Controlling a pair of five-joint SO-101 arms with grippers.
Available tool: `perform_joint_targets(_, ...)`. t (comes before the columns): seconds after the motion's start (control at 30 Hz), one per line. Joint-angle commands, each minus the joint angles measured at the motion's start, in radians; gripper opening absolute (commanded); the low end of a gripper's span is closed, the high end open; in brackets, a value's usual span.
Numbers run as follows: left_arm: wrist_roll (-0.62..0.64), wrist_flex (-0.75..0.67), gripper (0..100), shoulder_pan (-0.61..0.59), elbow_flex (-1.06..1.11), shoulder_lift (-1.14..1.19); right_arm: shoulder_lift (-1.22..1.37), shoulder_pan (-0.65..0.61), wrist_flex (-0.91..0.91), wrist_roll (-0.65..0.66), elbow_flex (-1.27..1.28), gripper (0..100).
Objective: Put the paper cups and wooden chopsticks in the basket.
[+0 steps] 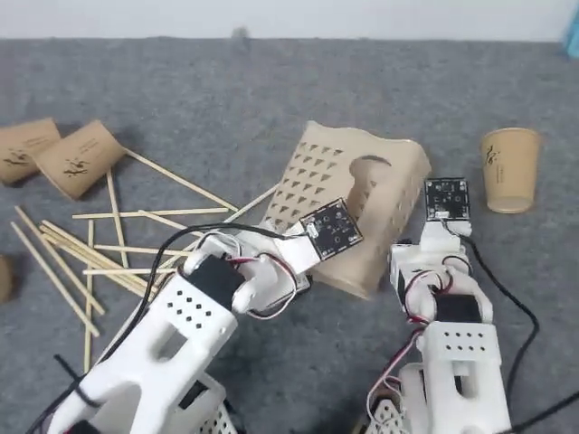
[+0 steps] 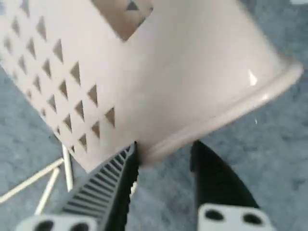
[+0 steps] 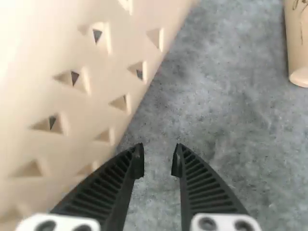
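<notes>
Two paper cups on their sides at 10 o'clock of the table. Wooden chopsticks strewn at 9 o'clock, just under the cups.

Left end effector partly open, tips at the rim of the basket, itself tipped off its base at centre. On closing, likely to skid off the smooth lip, or to shove the basket onto the nearest chopsticks.

Right end effector close beside the basket's perforated wall at 5 o'clock, slightly parted, pinching nothing. Could snag a triangular hole, or block a righting lift.

Lone cup on its side at 2 o'clock, near enough to be knocked by a swinging basket.
</notes>
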Motion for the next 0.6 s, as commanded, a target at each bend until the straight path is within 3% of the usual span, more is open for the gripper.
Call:
perform_joint_targets(0.0, 0.011, 0.044, 19, -0.020, -0.015, -0.003, 0.004, 0.007, -0.022, -0.009, -0.066, 11.8)
perform_joint_targets(0.3, 0.011, 0.390, 19, 0.026, -0.199, -0.187, 0.005, 0.008, -0.015, -0.002, -0.069, 11.8)
perform_joint_targets(0.47, 0.028, 0.414, 19, 0.023, -0.196, -0.407, 0.015, 0.079, 0.081, 0.000, -0.147, 11.8)
perform_joint_targets(0.57, 0.107, 0.399, 19, 0.021, -0.154, -0.523, 0.044, 0.130, 0.183, 0.000, -0.235, 11.8)
